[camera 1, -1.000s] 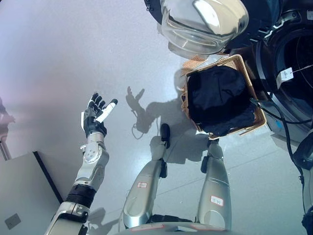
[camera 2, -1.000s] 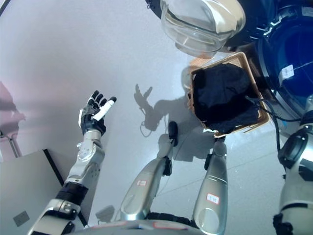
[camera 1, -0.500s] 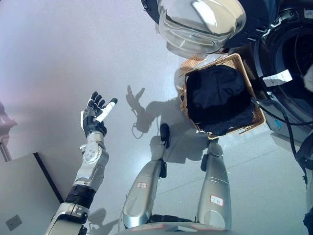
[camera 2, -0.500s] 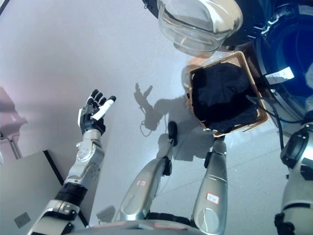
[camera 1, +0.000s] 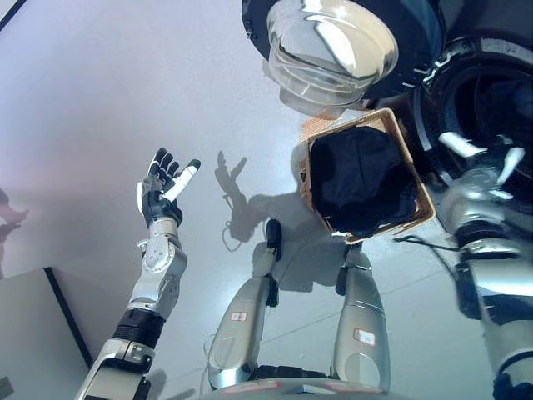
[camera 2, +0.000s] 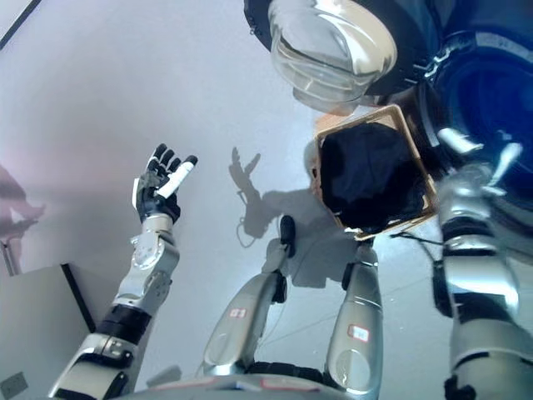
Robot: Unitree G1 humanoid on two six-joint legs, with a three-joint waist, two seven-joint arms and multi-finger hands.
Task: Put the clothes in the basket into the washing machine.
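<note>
A woven basket (camera 1: 391,227) stands on the floor before me, filled with dark clothes (camera 1: 360,171). The washing machine's round glass door (camera 1: 329,46) hangs open above the basket, and the dark drum opening (camera 1: 491,96) is to the right of it. My right hand (camera 1: 483,162) is raised in front of the drum's lower edge, just right of the basket, with its white-tipped fingers spread and nothing in it. My left hand (camera 1: 164,187) is held up open and empty far to the left, well away from the basket.
A grey box (camera 1: 33,333) sits at the lower left by my left arm. The basket stands close against the machine's front. Grey floor stretches to the left and behind the left hand.
My right arm has swung in from the right edge, and its hand now shows at the drum opening beside the basket. The view has shifted slightly. The left hand has stayed put.
</note>
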